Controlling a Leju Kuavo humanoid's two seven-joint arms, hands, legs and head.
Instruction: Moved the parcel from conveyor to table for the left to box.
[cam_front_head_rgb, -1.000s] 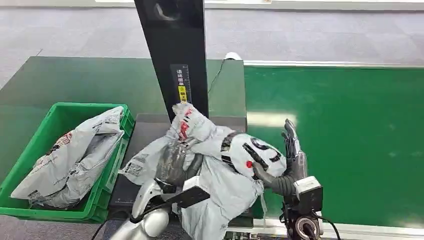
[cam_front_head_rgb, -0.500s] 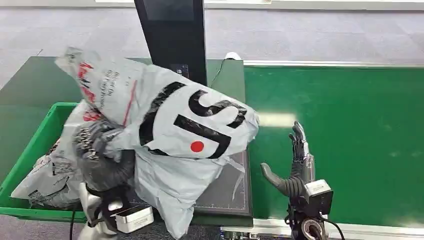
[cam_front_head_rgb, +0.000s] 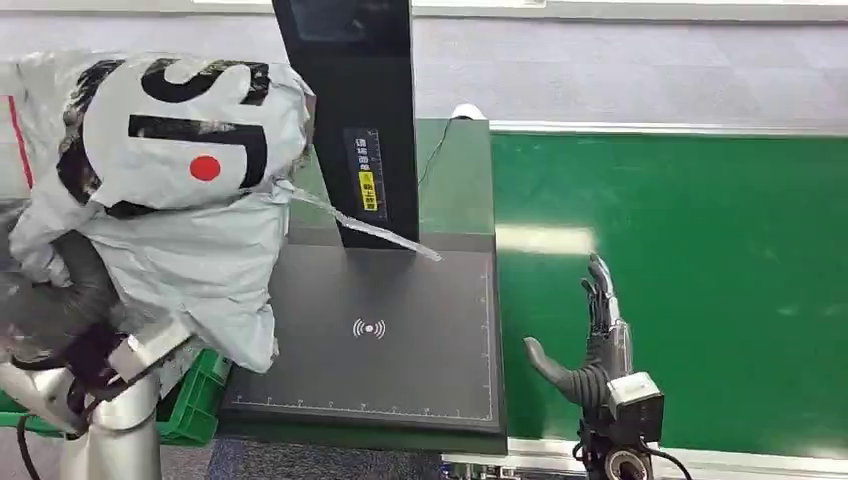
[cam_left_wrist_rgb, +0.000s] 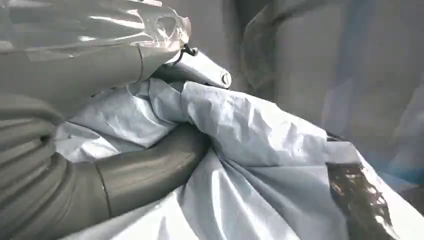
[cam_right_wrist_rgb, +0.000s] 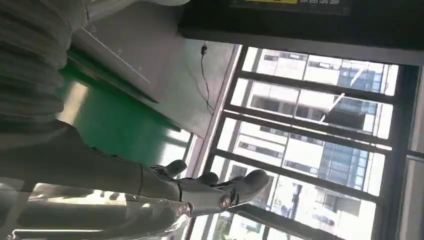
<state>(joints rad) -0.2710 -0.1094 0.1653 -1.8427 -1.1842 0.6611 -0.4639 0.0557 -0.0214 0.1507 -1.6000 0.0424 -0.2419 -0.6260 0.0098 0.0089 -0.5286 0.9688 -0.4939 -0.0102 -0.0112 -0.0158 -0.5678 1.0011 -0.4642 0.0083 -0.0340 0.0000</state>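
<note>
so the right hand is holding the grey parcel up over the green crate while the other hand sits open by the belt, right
Not quite: the head view shows the left hand gripping the grey parcel above the green crate. The open one beside the belt is the right hand.

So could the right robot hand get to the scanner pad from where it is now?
Probably yes. The right robot hand is open over the green belt just beside the pad, with nothing between them; the parcel is up on the left.
</note>
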